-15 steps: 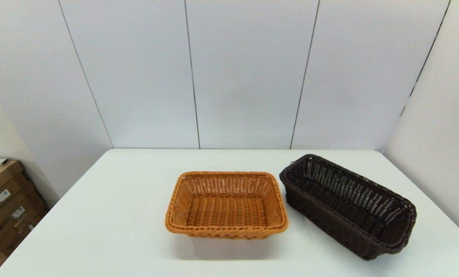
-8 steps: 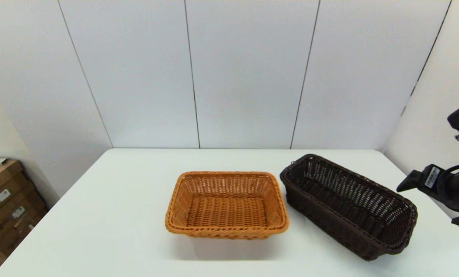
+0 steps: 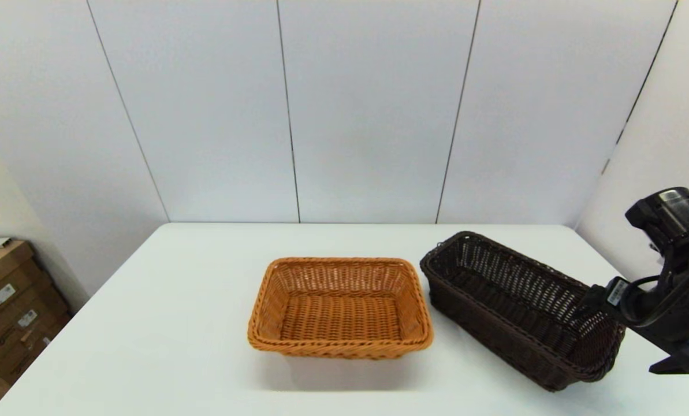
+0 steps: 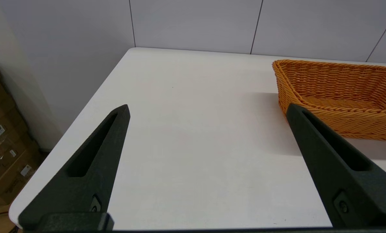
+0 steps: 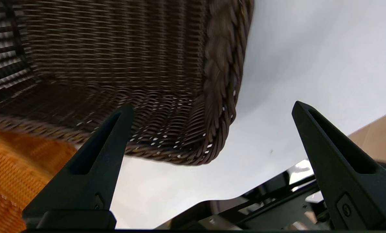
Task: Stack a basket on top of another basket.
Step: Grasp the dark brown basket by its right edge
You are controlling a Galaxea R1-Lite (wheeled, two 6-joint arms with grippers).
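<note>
1. White table (image 3: 165,323) against grey panelled walls; cardboard boxes (image 3: 9,306) stacked off the table's left edge, at about 9 o'clock from table centre.
2. Orange basket (image 3: 341,307) sits upright on the table near centre, nothing in it. Also shows in the left wrist view (image 4: 338,94) and as an orange blur in the right wrist view (image 5: 15,174).
3. Dark basket (image 3: 520,306) sits on the table at 3 o'clock from the orange one, angled so its long axis runs from 11 to 5 o'clock. The two baskets are close at their nearest corners; touching or not, can't tell. Not stacked.
4. Right gripper (image 5: 212,110) is over the dark basket's near-right end (image 5: 167,97); fingers wide apart, holding nothing. One finger is over the basket interior, the other outside the braided rim above bare table.
5. In the head view the right arm (image 3: 667,289) enters from the right edge at 3 o'clock, wrist angled down toward the basket's end; one fingertip hidden against the dark weave there.
6. Left gripper (image 4: 209,106) is at the table's near side, at about 7 to 8 o'clock from the orange basket, fingers wide apart, empty. Not in the head view.
7. Writing: a small white label on the right wrist (image 3: 617,292) and white labels on the boxes; none legible.
</note>
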